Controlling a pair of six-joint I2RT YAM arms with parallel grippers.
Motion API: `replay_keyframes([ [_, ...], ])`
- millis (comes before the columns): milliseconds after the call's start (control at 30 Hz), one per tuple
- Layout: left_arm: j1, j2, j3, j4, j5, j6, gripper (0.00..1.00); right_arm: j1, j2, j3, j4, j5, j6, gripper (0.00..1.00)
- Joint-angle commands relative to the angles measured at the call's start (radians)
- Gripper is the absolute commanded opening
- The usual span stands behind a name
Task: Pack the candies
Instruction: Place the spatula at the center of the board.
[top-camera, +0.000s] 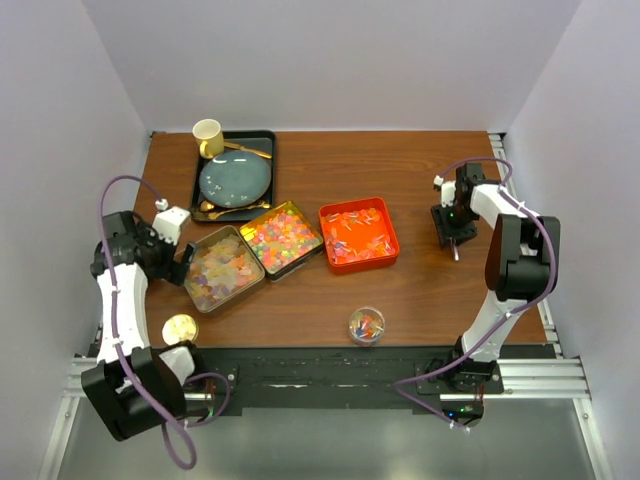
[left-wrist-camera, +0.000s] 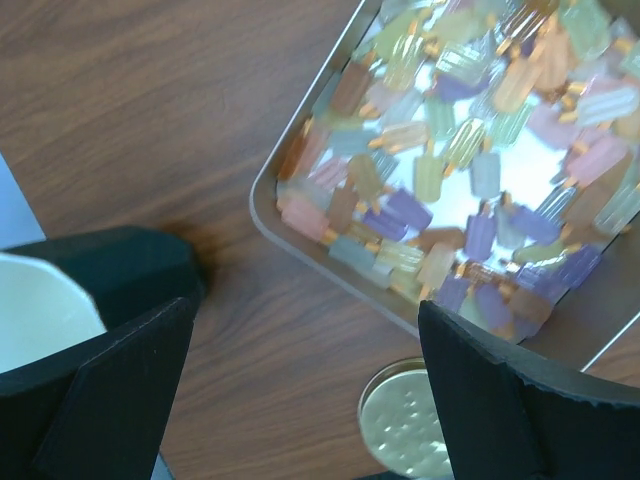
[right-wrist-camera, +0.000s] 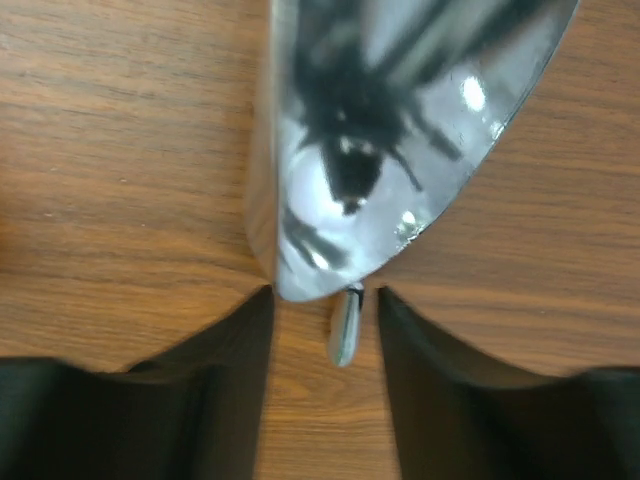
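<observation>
White walls box in a brown wooden worktop (top-camera: 420, 170). The candies sit mid-worktop in three tins side by side. Lolly-shaped pastel candies (left-wrist-camera: 450, 150) fill a silver tin (left-wrist-camera: 330, 265), multicolour candies (top-camera: 280, 237) a gold tin (top-camera: 298, 263), and red-white candies (top-camera: 357, 232) a red tin (top-camera: 365, 266). A few lie in a clear cup (top-camera: 353, 318) by the near edge. The left tool (left-wrist-camera: 305, 310) hangs wide open beside the silver tin. Near the right edge, the right tool (right-wrist-camera: 325, 300) stands parted around the metal scoop (right-wrist-camera: 400, 130), with gaps on both sides of its handle.

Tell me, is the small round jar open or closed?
Open: candies show inside the jar; the gold lid lies far to its left.
</observation>
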Motion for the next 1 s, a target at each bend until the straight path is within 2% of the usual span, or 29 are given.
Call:
replay_keyframes([
  [0,0.1,0.04,0.071,-0.074,0.1,0.159,1.0,0.002,-0.021,0.047,0.005,-0.018,0.04,0.57],
  [33,0.126,0.073,0.084,-0.096,0.1,0.175,1.0,0.002,-0.027,0.059,-0.005,-0.022,0.061,0.59],
  [67,0.139,0.092,0.1,-0.117,0.099,0.216,1.0,0.004,-0.036,0.073,-0.01,-0.037,0.077,0.68],
  [167,0.215,0.136,0.135,-0.2,0.11,0.305,1.0,0.009,-0.096,0.122,-0.026,-0.106,0.103,0.8],
  [200,0.237,0.141,0.144,-0.235,0.126,0.328,1.0,0.015,-0.117,0.118,-0.018,-0.132,0.102,0.98],
  [333,0.286,0.147,0.144,-0.326,0.14,0.467,1.0,0.054,-0.243,0.078,0.071,-0.237,0.079,0.99],
  [467,0.286,0.152,0.08,-0.46,0.165,0.615,1.0,0.163,-0.3,0.015,0.146,-0.231,0.06,0.99],
  [533,0.286,0.146,0.033,-0.476,0.14,0.696,1.0,0.197,-0.311,0.001,0.172,-0.199,0.072,0.99],
  [800,0.288,0.034,-0.174,-0.318,0.145,0.768,1.0,0.234,-0.251,0.075,0.102,-0.251,0.049,0.99],
  [967,0.283,0.025,-0.265,-0.193,0.13,0.761,1.0,0.24,-0.234,0.102,0.122,-0.249,0.049,0.99],
])
